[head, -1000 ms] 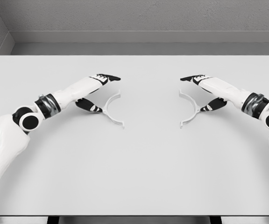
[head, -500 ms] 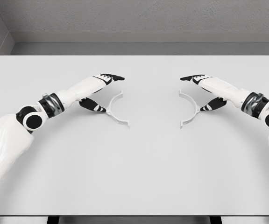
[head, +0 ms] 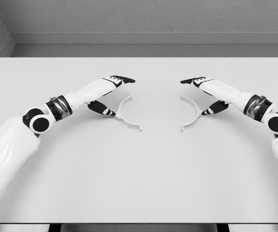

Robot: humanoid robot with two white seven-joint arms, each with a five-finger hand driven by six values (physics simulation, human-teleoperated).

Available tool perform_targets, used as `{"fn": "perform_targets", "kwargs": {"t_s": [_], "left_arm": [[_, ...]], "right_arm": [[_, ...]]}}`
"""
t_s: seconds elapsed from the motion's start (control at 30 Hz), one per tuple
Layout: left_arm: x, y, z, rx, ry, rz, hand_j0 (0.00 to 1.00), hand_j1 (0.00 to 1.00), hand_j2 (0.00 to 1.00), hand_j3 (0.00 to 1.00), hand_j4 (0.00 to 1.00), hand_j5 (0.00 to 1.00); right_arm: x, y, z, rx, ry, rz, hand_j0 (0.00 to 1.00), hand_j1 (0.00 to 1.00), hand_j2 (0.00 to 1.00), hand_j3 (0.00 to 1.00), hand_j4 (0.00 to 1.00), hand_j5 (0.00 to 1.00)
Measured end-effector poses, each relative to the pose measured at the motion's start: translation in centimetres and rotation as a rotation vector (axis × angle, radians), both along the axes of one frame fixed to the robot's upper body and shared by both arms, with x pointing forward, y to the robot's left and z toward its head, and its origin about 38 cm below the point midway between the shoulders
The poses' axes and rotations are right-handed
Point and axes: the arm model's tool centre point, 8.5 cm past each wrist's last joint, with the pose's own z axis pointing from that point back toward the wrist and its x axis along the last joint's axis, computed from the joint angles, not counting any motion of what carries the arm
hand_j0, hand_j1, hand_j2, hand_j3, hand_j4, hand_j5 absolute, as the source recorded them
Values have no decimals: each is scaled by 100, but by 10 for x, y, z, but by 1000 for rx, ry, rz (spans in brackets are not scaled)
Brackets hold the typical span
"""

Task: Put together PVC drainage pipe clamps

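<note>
While the two clamp halves lie well apart on the white table point(head: 139, 183), each already has its own hand at its back: the left clamp half point(head: 127, 114) bows toward the left hand point(head: 111, 94), and the right clamp half point(head: 191, 111) bows toward the right hand point(head: 205, 94). Their open mouths face each other across the bare middle of the table, so the coming move turns, by my reading, on that gap between the flange tips. Each arc's long axis runs roughly from the far side of the table toward the near side, slightly slanted, and the left hand is noticeably nearer the centre than the right.

The left hand is closed lightly on its half, the dark fingers stretched over the top end of the arc and the thumb pressed in at the outer curve. The right hand mirrors this (fingers over the upper flange, thumb at the outside of the bend). Neither grip is a tight fist; the fingers lie long and only partly curled. Whether the halves rest on the surface or ride just above it, I cannot tell.
</note>
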Motion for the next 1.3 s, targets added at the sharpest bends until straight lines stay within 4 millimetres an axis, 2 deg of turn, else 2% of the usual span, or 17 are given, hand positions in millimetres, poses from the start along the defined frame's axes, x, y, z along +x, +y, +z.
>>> {"fn": "perform_targets", "kwargs": {"t_s": [0.6,0.77,0.93,1.3], "left_arm": [[1,-15,1,2,-10,-18,100,100,100,100,100,100],[4,-10,5,5,-17,-8,100,100,100,100,100,100],[12,-3,10,13,-22,12,100,100,100,100,100,100],[20,6,3,23,9,47,100,100,100,100,100,100]], "right_arm": [[4,26,0,9,-4,47,100,100,100,100,100,100],[4,19,2,4,-8,35,100,100,100,100,100,100],[14,12,16,-2,-27,20,100,100,100,100,100,100],[16,5,0,-5,27,-4,100,100,100,100,100,100]]}}
